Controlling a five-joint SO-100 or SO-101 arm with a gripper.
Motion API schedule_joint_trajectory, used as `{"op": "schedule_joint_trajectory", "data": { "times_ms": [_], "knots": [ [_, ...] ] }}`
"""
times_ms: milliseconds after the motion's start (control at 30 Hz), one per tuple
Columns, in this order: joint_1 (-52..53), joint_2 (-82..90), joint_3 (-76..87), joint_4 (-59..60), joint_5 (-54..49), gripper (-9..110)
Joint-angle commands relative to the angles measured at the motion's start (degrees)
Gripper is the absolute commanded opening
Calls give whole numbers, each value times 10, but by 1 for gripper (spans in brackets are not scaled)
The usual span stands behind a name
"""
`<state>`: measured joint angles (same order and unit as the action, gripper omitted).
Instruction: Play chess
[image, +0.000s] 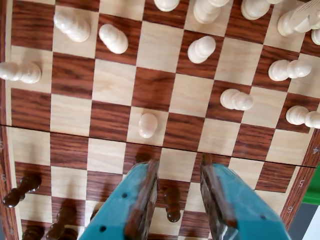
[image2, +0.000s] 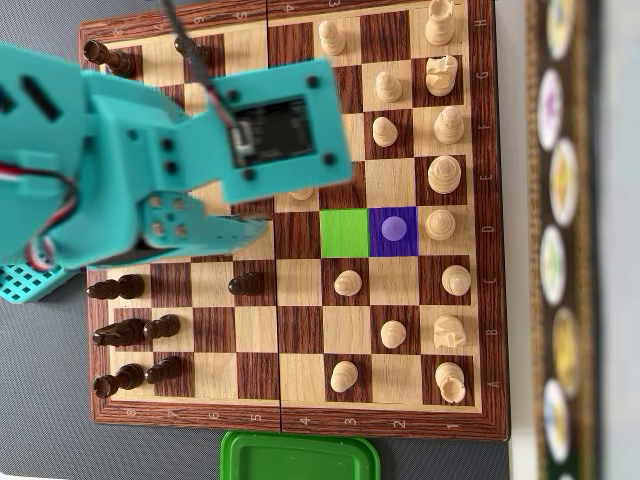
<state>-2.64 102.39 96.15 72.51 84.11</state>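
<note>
In the wrist view the gripper (image: 177, 192) is spread and empty; the white pawn (image: 147, 125) stands upright just beyond, slightly left.

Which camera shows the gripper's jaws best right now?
The wrist view: the gripper fills the lower edge, jaws apart above the chessboard, just short of a pale pawn. In the overhead view the arm itself covers most of them.

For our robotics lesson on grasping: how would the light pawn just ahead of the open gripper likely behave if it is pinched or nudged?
The light pawn looks like rigid, smooth wood, so it may slip between the fingers. Tall on a small base, it would probably tip if nudged high. Its rounded shape suggests it would roll once down.
</note>
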Motion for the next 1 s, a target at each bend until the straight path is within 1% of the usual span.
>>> {"op": "schedule_joint_trajectory", "data": {
  "times_ms": [0, 167, 367, 633, 967],
  "knots": [
    [9, -47, -59, -3, 0, 13],
    [8, -121, -122, 1, 2, 13],
    [9, -163, -189, 2, 4, 13],
    [14, -242, -237, 1, 4, 13],
    [21, -291, -282, 2, 4, 14]
  ]
}}
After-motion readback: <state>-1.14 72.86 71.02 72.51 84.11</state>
